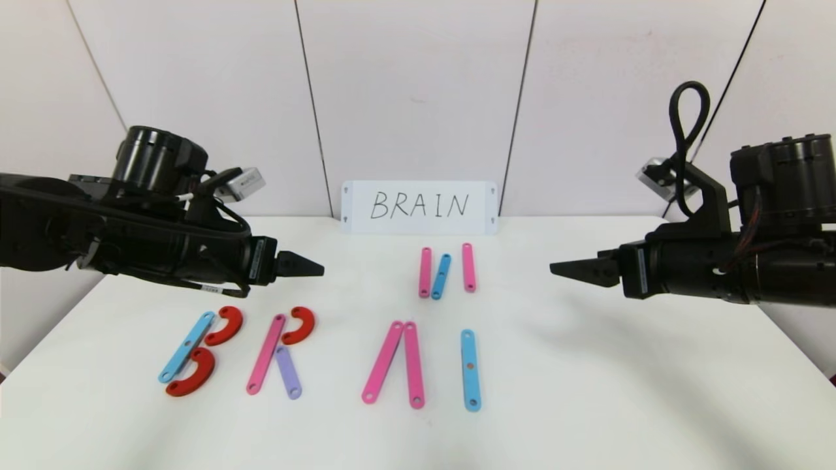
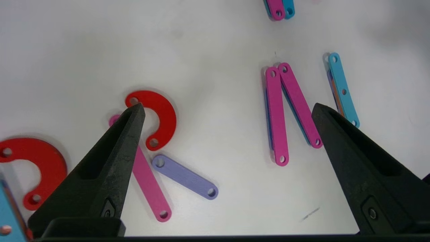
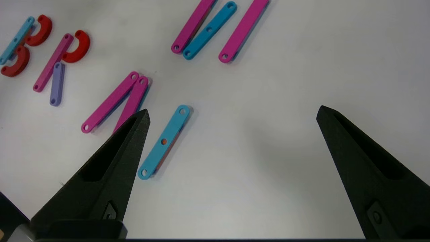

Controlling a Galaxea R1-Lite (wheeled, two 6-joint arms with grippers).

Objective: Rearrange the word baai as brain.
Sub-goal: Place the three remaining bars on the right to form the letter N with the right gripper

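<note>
On the bench (image 1: 588,391), 4 letters lie in a row, B (image 1: 196,352) leftmost, then R (image 1: 281,352), A (image 1: 396,362), I (image 1: 470,369). Behind A and I lie 3 bars (image 1: 447,271); the card (image 1: 419,207) stands behind those.

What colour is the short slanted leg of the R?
Purple leg, clearest in the left wrist view.

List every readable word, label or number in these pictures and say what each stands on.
"BRAIN": handwritten in capitals on the white card standing against the wall at the back of the table.
Small label on the left arm's underside: too small to read.
Nothing else legible.
</note>
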